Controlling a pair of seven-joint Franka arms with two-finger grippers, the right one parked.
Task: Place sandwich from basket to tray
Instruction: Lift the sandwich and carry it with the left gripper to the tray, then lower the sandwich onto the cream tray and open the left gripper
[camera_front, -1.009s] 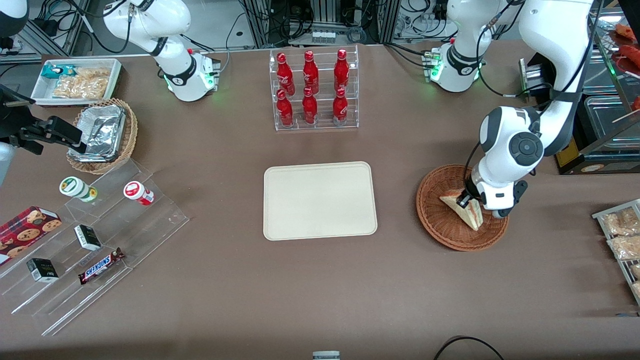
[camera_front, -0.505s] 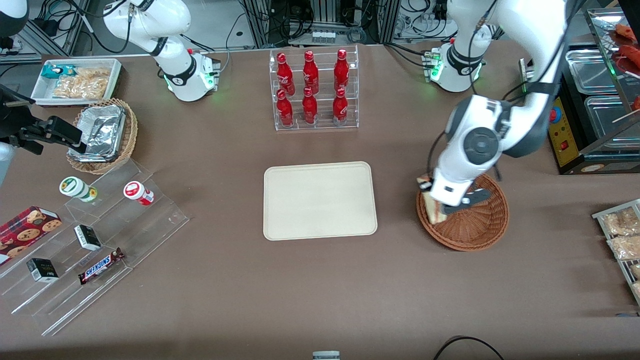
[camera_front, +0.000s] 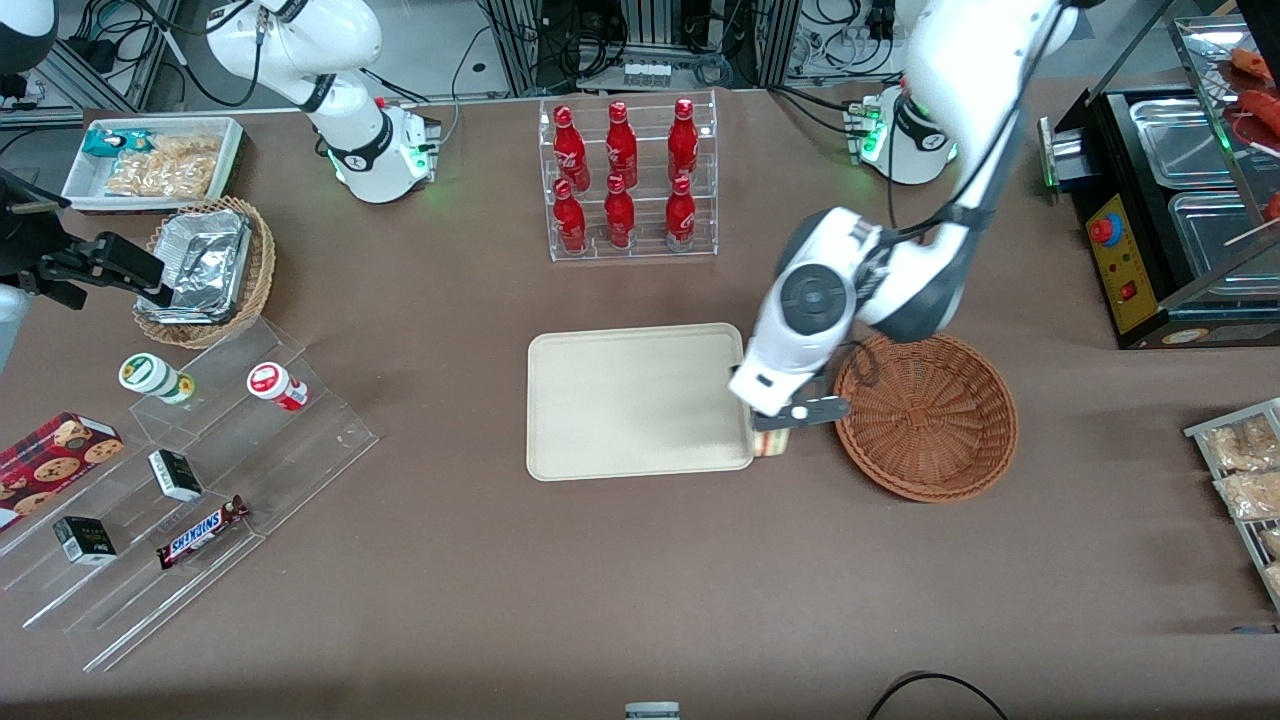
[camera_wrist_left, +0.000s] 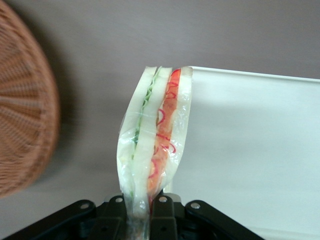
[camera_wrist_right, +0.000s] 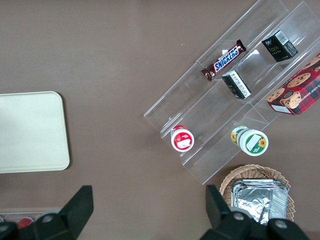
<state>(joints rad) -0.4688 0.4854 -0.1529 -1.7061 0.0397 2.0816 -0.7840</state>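
Note:
My gripper (camera_wrist_left: 141, 204) is shut on the sandwich (camera_wrist_left: 152, 145), a plastic-wrapped wedge of white bread with green and red filling, pinched at its narrow end. In the front view the gripper (camera_front: 772, 425) hangs over the tray's edge nearest the basket, and only a bit of the sandwich (camera_front: 772, 442) shows under the wrist. The cream tray (camera_front: 640, 400) lies flat with nothing on it; its rim (camera_wrist_left: 250, 75) runs beside the sandwich. The reddish-brown wicker basket (camera_front: 930, 415) holds nothing and sits beside the tray, toward the working arm's end.
A clear rack of red bottles (camera_front: 625, 180) stands farther from the front camera than the tray. A tan wicker basket with a foil container (camera_front: 205, 268), a white bin of snacks (camera_front: 155, 160) and a clear stepped stand with small goods (camera_front: 190, 480) lie toward the parked arm's end.
The gripper has lifted the sandwich out of the basket and carried it sideways to the tray's near edge. The basket now holds nothing.

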